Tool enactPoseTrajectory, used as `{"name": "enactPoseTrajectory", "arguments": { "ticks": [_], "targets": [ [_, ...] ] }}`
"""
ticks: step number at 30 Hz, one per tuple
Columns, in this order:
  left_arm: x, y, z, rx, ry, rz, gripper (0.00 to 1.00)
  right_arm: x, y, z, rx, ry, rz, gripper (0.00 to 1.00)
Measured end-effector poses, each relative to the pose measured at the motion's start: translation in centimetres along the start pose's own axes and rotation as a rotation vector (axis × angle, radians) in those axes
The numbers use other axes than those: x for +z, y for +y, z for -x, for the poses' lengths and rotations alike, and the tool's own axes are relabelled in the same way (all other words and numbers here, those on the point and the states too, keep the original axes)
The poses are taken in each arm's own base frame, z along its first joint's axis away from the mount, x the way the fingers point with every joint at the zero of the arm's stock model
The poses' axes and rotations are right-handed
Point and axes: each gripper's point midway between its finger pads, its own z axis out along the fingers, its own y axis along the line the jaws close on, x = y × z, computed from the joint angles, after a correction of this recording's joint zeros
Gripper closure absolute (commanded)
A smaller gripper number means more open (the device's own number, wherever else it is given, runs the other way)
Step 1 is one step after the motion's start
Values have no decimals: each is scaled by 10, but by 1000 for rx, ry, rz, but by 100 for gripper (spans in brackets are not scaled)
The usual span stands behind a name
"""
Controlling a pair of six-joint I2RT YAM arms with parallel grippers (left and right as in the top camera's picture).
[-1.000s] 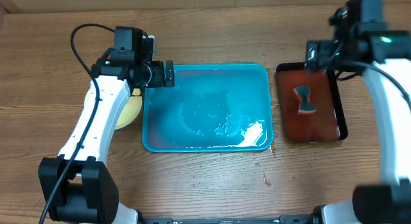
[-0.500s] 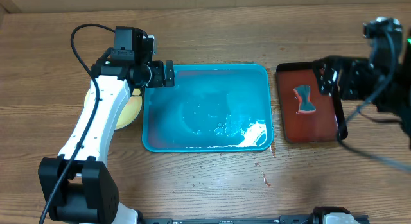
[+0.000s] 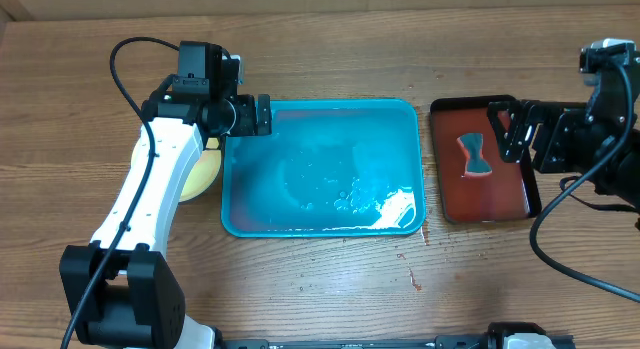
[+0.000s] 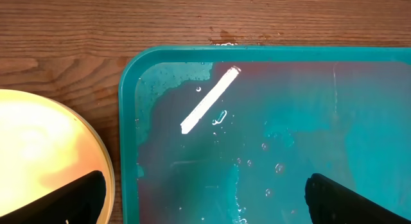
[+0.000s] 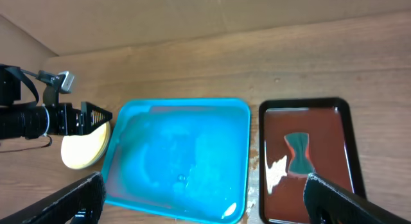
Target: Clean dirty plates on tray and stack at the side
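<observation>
While both arms hover, I log: left gripper (image 3: 264, 116) spread wide over the tray's (image 3: 330, 139) far-left corner; right gripper (image 3: 508, 133) released over the red tray's (image 3: 490, 201) right edge; plates (image 3: 203, 175) stacked on the desk, just beside the tray's left edge.

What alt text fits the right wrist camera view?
A wet turquoise tray with no plates on it sits centre frame. A pale yellow plate lies off its left edge; right of it, a dark red tray holds a teal sponge.
</observation>
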Motion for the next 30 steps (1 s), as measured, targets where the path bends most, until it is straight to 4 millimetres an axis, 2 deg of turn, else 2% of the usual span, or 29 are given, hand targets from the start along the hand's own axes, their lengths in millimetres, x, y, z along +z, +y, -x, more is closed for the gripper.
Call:
{"name": "enactPoseTrajectory", "arguments": {
  "ticks": [5,11,16,20,26,30],
  "targets": [
    [0,0,0,0,-1,0,0,10,-9,6,-37,-91,-24,0],
    [0,1,1,0,-2,3,0,12,-15,-11,-116,-271,-25,0],
    [0,0,0,0,-2,3,0,5,-19,-44,-209,-474,-18,0],
    [0,0,1,0,-2,3,0,9,-26,-72,-257,-609,-19,0],
    [0,0,1,0,-2,2,0,44,-45,-119,-292,-714,-16,0],
    [0,0,1,0,-2,2,0,67,-58,-142,-298,-759,-28,0]
  ]
}}
